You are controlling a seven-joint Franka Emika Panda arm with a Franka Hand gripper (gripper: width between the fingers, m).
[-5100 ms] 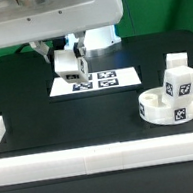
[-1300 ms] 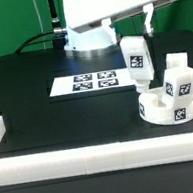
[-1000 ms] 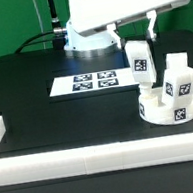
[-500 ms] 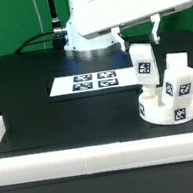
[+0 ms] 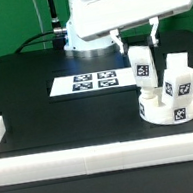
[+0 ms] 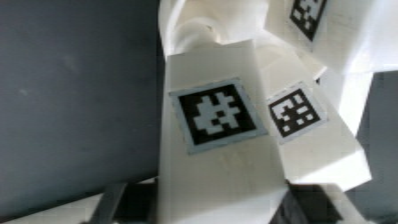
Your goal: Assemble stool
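There are no words, numbers or brand names to read. The only signs are black-and-white square tags. Four sit on the marker board (image 5: 95, 81). One is on the leg (image 5: 142, 65) under the arm, and the wrist view shows one on that leg (image 6: 240, 120). More are on the seat (image 5: 171, 106) and the legs standing in it.

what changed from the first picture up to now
The gripper, shut on a stool leg, carried it from above the marker board across to the exterior view's right and lowered it over the round seat. The leg is not let go yet. The seat, the two legs already standing on it, the marker board and the border rails stayed where they were.
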